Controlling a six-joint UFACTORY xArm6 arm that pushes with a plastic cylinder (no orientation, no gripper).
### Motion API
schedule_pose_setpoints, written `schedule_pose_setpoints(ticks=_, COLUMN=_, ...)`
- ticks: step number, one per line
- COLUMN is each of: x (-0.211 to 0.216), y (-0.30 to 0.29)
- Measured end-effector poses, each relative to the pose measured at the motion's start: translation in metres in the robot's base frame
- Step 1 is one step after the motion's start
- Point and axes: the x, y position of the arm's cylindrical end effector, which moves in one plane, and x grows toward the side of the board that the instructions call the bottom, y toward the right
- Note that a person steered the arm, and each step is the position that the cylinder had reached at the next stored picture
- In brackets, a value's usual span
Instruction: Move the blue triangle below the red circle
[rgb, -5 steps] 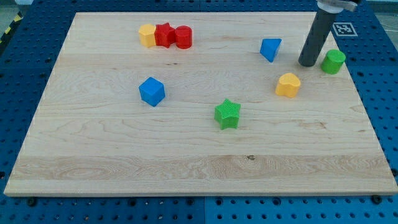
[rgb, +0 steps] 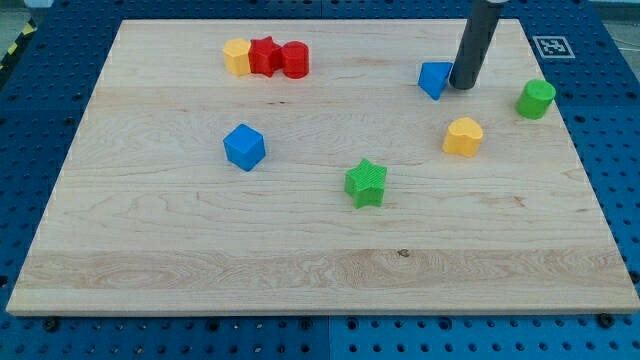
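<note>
Down on the wooden board (rgb: 150, 250), my tip (rgb: 462, 86) stands just at the right edge of the blue triangle (rgb: 434, 78), touching it or nearly so; the rod has no jaws, so it pinches nothing and only rests against the block's side. That triangle lies in the far right part of the board, well apart from the red circle (rgb: 295, 60), which sits far to its left near the far edge. The circle touches a red star (rgb: 264, 55), and a yellow hexagon (rgb: 237, 56) touches the star's left side. Right of my tip stands a green cylinder (rgb: 536, 98), and a yellow heart (rgb: 463, 136) lies nearer. A green star (rgb: 366, 183) sits mid-board, a blue cube (rgb: 244, 147) further left.
</note>
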Motion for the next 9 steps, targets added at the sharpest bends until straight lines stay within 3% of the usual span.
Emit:
schedule_pose_setpoints(ticks=4, x=-0.025, y=0.008)
schedule_pose_setpoints(ticks=7, x=-0.016, y=0.080)
schedule_pose_setpoints(ticks=9, x=-0.011, y=0.058)
